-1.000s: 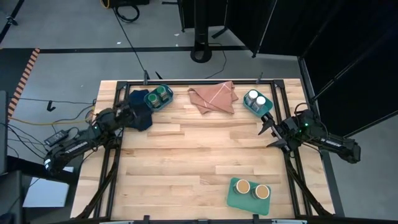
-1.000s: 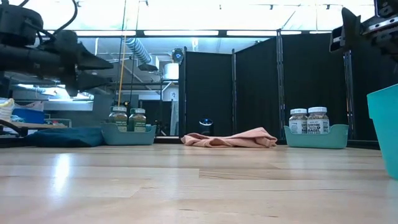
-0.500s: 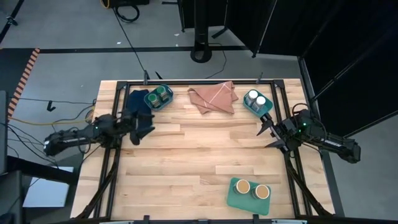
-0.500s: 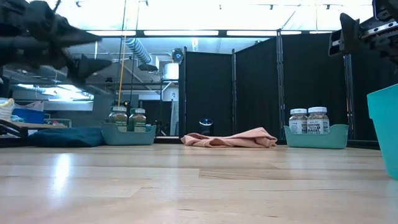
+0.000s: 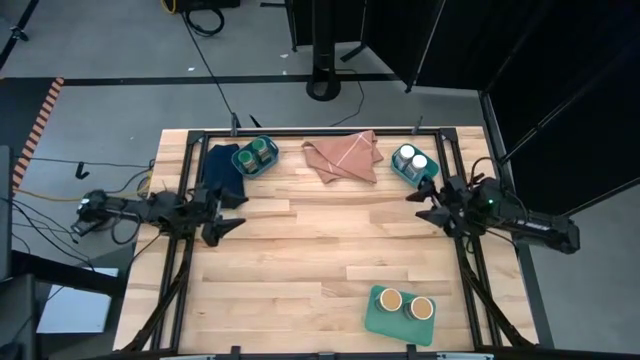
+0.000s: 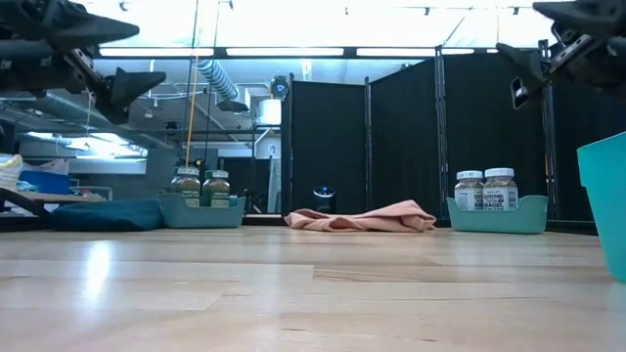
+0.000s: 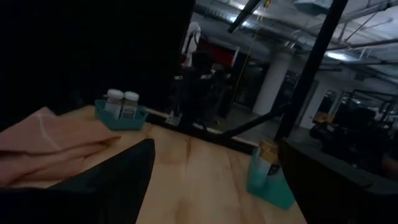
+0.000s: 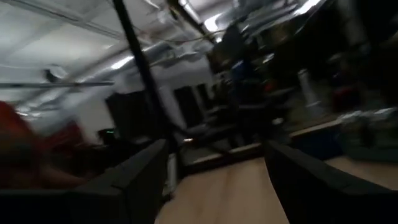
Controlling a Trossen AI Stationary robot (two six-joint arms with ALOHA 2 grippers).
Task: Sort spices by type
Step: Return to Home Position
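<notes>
Spanning the scene from the high view, the wooden worktop (image 5: pixel 320 250) carries everything, and a dark arm reaches in over each side edge. Both arms ride high above the wood in the low view. The left gripper (image 5: pixel 228 214) hangs released, fingers spread wide and holding nothing, just in front of the dark blue cloth (image 5: pixel 222 168). The right gripper (image 5: pixel 424 204) is likewise spread and empty, near the front corner of the right teal bin (image 6: pixel 487 217). A rumpled pink cloth (image 5: pixel 342 158) lies at the back edge, between that bin and the left teal bin (image 6: pixel 201 215), touching neither. The dark blue cloth lies against the left teal bin's outer side. Well apart from all these, a green bin (image 5: pixel 380 325) sits near the front edge on the right side. Each bin holds one pair of jars, and every jar stands upright, long axis vertical and lid pointing straight up. The two green-lidded jars (image 6: pixel 186 184) stand side by side in the left teal bin. The two white-lidded jars (image 6: pixel 469 189) stand side by side in the right teal bin, their labels facing the front of the worktop. The two tan-topped jars (image 5: pixel 390 299) stand side by side in the green bin. The middle of the worktop between the two grippers is open wood.
</notes>
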